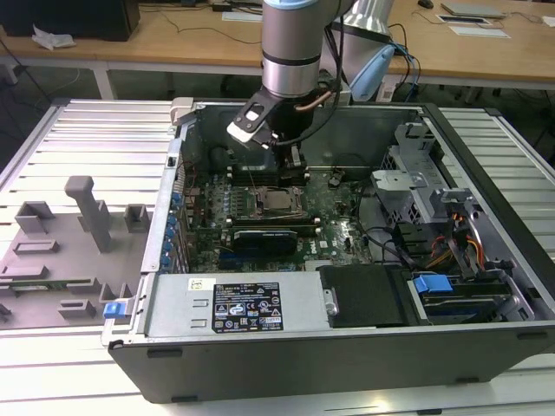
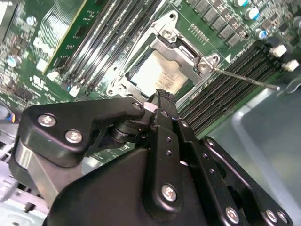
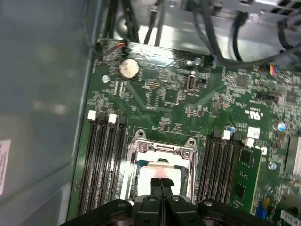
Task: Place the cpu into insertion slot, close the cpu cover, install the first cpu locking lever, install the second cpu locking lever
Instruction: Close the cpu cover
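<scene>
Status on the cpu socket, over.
Gripper shut, just above the cpu. Chip seated, cpu cover down over it. One locking lever sticking out, unlatched.

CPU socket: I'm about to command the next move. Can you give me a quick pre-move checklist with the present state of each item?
1. cpu in place: ok. Its pale top shows through the opening of the cpu cover.
2. Cover down: ok. It looks flat around the chip in both wrist views.
3. Locking lever latched: not ok. The thin rod sticks out across the memory slots.
4. Other lever latched: cannot tell.
5. Gripper empty: ok. Its fingertips are together with nothing between them, just over the cpu.
6. Fingertips touching the socket: cannot tell.
</scene>
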Controlling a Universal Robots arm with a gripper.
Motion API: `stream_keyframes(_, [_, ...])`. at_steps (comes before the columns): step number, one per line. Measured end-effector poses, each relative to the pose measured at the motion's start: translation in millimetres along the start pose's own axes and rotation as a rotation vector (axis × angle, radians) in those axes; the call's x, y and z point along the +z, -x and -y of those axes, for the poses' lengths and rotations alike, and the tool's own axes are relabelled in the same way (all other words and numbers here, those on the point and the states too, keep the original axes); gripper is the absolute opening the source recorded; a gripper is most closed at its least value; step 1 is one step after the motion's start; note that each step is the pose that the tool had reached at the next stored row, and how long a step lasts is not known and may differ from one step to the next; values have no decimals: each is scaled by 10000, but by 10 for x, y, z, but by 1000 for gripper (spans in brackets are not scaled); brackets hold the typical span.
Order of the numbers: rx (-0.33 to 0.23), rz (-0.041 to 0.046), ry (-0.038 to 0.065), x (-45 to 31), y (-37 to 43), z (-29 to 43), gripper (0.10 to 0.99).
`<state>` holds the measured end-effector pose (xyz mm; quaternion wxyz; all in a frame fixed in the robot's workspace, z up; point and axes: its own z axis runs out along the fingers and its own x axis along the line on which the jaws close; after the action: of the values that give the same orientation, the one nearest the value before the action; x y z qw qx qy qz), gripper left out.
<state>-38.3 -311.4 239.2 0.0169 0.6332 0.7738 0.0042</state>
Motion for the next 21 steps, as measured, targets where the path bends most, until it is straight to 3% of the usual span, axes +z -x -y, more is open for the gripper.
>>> stream_keyframes(21, [-3412, -91, 70, 0, 0, 0, 106])
